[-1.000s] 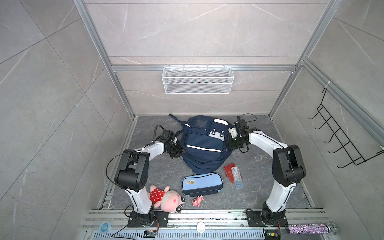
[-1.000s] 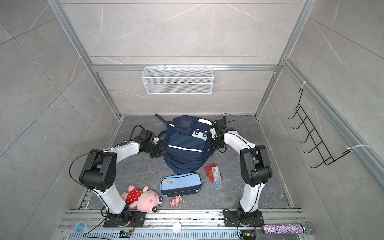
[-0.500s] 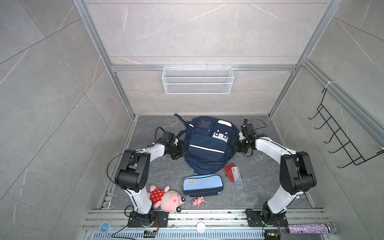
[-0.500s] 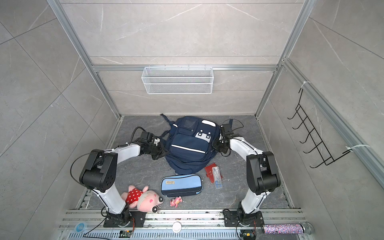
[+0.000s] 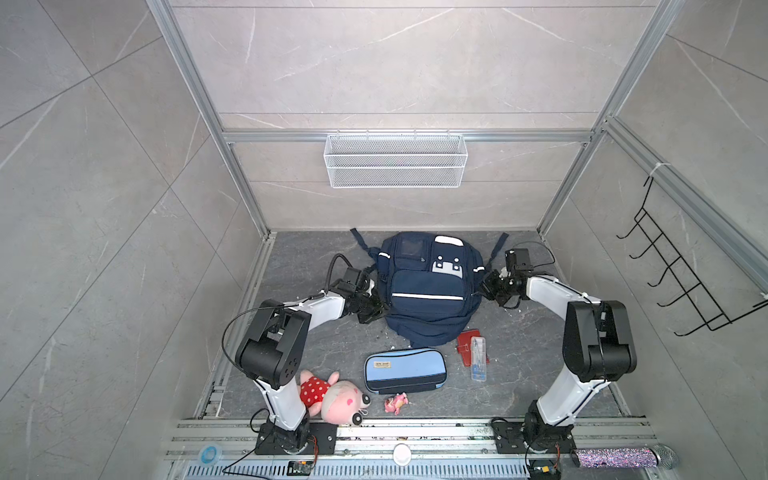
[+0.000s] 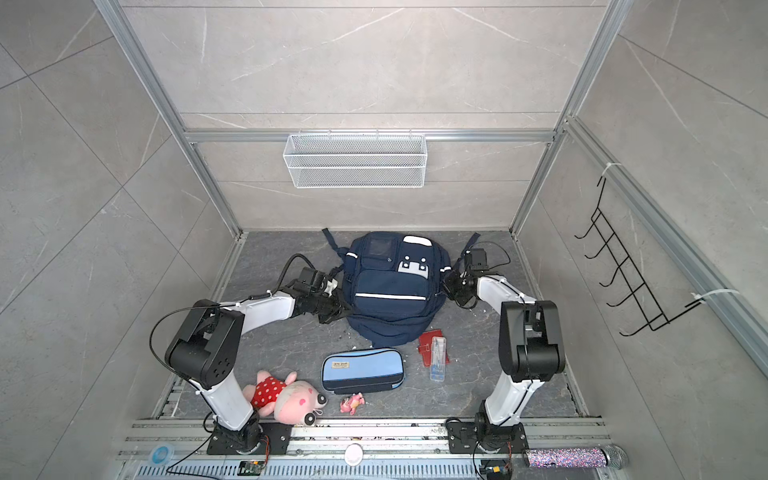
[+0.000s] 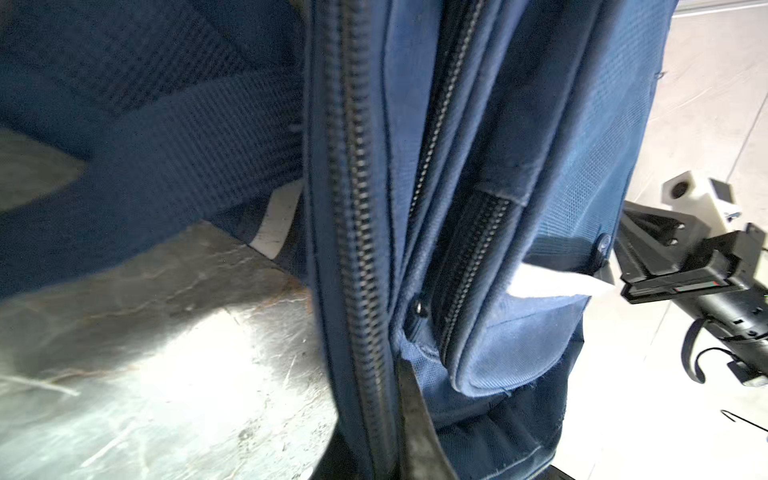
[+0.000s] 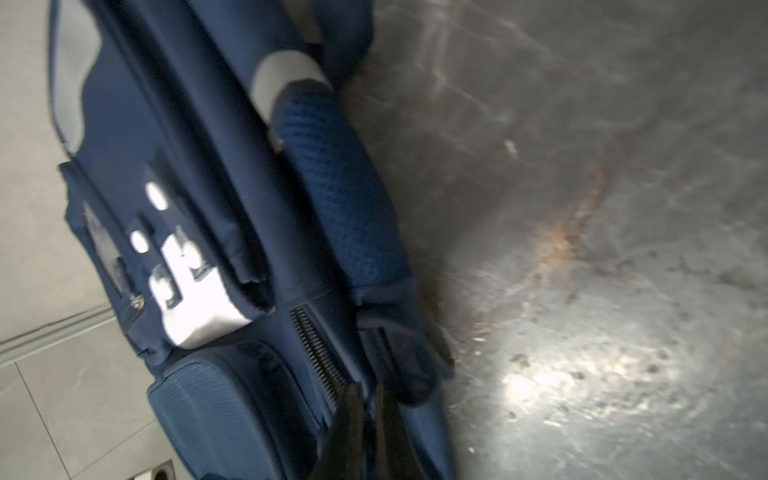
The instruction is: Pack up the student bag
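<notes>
A: Where is the student bag (image 5: 428,291) lying?

B: It is lying flat on the dark bench (image 5: 316,353), front side up, close to the back wall. In both top views it is sitting between the two arms. The left pincer (image 5: 376,311) is touching its left flank, and the right pincer (image 5: 487,286) is touching its right flank.

A: Are the pincers gripping it?

B: In the right wrist view the right pincer is showing two fingers (image 8: 351,419) pressed together. A fold of the navy fabric, just beside a zip, is sitting between them, so it is clamping the bag. The left pincer is also having its jaws together. In the left wrist view two fingers are showing, one on each side of the long zip's band. So cloth is caught there too.

A: Is any writing showing?

B: The pencil case (image 5: 405,370) is lying just in front of the bag and is carrying a small tan label (image 5: 382,364). Its letters are too small to read. The grey-white patch (image 5: 448,266) on the bag is showing only small dark spots and bars.
</notes>
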You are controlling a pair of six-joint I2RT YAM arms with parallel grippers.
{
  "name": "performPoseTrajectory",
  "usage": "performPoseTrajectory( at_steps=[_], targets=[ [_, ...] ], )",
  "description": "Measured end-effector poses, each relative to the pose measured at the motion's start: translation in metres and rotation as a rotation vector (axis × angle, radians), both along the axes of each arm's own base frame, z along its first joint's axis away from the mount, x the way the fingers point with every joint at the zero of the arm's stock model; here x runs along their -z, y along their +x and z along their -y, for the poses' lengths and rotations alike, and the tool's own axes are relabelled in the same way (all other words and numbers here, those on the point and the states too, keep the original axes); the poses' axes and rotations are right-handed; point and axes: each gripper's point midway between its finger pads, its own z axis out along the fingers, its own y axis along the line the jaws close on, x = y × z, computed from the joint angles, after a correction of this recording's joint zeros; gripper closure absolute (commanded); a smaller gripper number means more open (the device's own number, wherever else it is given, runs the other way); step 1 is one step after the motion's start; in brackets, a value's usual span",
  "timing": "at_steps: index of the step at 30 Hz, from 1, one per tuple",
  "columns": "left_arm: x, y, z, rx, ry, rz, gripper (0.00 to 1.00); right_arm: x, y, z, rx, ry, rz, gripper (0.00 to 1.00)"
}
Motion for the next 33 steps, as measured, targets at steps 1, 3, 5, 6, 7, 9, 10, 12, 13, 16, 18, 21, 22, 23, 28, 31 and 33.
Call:
performPoseTrajectory(
  at_steps=[1, 3, 5, 6, 7, 9, 10, 12, 13, 16, 18, 21, 22, 23, 28, 31, 33],
  targets=[
    [-0.001, 0.0, 0.0, 0.001, 0.003, 0.0, 1.0, 0.003, -0.004, 0.002, 0.025, 0.009, -0.008, 0.79],
    [0.0, 0.0, 0.0, 0.0, 0.013, -0.002, 1.0, 0.008, -0.013, 0.007, 0.08, 0.023, -0.022, 0.72],
    [0.0, 0.0, 0.0, 0.001, 0.015, -0.004, 1.0, 0.01, -0.019, 0.012, 0.122, 0.031, -0.032, 0.68],
    [-0.001, 0.0, 0.0, 0.003, 0.016, -0.004, 1.0, 0.01, -0.021, 0.015, 0.141, 0.033, -0.036, 0.65],
    [-0.001, 0.0, 0.0, 0.003, 0.017, -0.004, 1.0, 0.01, -0.021, 0.017, 0.15, 0.032, -0.038, 0.62],
    [-0.001, 0.0, 0.0, 0.005, 0.02, -0.002, 1.0, 0.005, -0.021, 0.019, 0.147, 0.015, -0.029, 0.54],
    [-0.001, 0.0, 0.0, 0.006, 0.021, -0.001, 1.0, 0.001, -0.021, 0.02, 0.14, 0.003, -0.025, 0.51],
    [-0.001, 0.0, 0.0, 0.008, 0.022, 0.0, 1.0, -0.013, -0.018, 0.023, 0.105, -0.039, 0.009, 0.41],
    [-0.001, 0.0, 0.0, 0.009, 0.023, 0.001, 1.0, -0.021, -0.016, 0.023, 0.069, -0.061, 0.033, 0.4],
    [0.0, 0.0, 0.0, 0.016, 0.025, 0.0, 1.0, -0.052, -0.003, 0.026, -0.089, -0.179, 0.139, 0.4],
    [0.001, 0.0, 0.001, 0.024, 0.028, -0.004, 1.0, -0.07, 0.005, 0.022, -0.255, -0.266, 0.225, 0.39],
    [0.003, 0.0, 0.002, 0.046, 0.028, -0.01, 1.0, -0.08, 0.002, 0.013, -0.526, -0.364, 0.299, 0.38],
    [0.002, 0.0, 0.003, 0.058, 0.028, -0.011, 1.0, -0.08, 0.0, 0.011, -0.591, -0.388, 0.319, 0.37],
    [0.002, 0.0, 0.004, 0.071, 0.033, -0.011, 1.0, -0.079, -0.003, 0.008, -0.658, -0.405, 0.337, 0.36],
    [0.0, 0.004, 0.004, 0.124, 0.058, -0.001, 1.0, -0.07, -0.011, -0.004, -0.924, -0.432, 0.386, 0.36],
    [0.001, 0.008, -0.002, 0.12, 0.047, -0.013, 1.0, -0.062, -0.01, -0.008, -1.027, -0.449, 0.405, 0.36],
    [0.002, 0.012, -0.009, 0.106, 0.034, -0.026, 1.0, -0.057, -0.015, -0.009, -1.08, -0.453, 0.402, 0.36]
  ],
)
